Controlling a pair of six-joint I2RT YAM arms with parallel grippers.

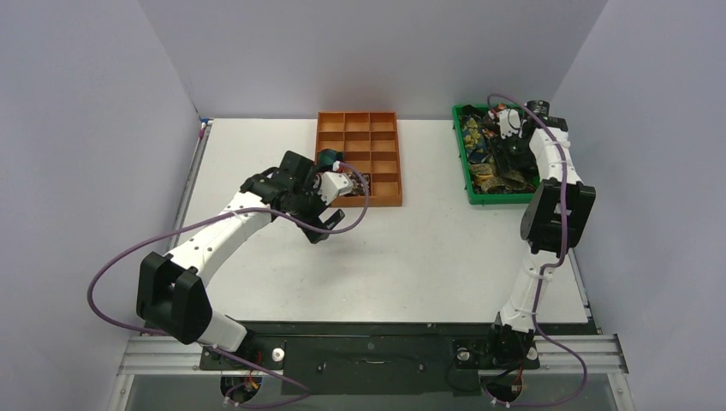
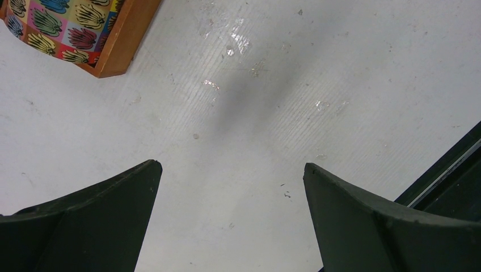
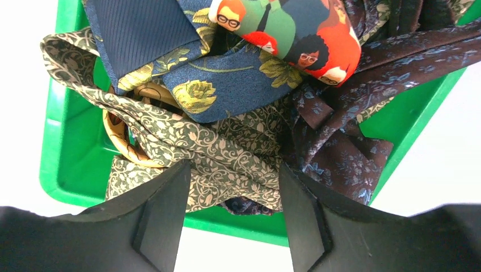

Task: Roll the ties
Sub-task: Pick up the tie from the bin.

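Note:
Several ties lie tangled in a green bin (image 3: 74, 158) under my right gripper (image 3: 233, 165). An olive tie with a cream scroll pattern (image 3: 227, 153) runs between and behind the open fingers; contact is unclear. Around it lie a navy tie with gold flowers (image 3: 227, 85), a cartoon-faces tie (image 3: 295, 28) and a dark brown floral tie (image 3: 351, 158). In the top view this gripper (image 1: 505, 147) hangs over the bin (image 1: 460, 145). My left gripper (image 2: 230, 164) stands open and empty above bare table, just in front of the orange tray (image 2: 122, 39), where a multicoloured tie (image 2: 51, 28) sits in a corner compartment.
The orange compartment tray (image 1: 358, 114) stands at the back centre, the left gripper (image 1: 330, 221) near its front-left corner. A teal object (image 1: 328, 157) shows in the tray beside the left wrist. The table's dark front edge (image 2: 448, 175) appears at the right of the left wrist view.

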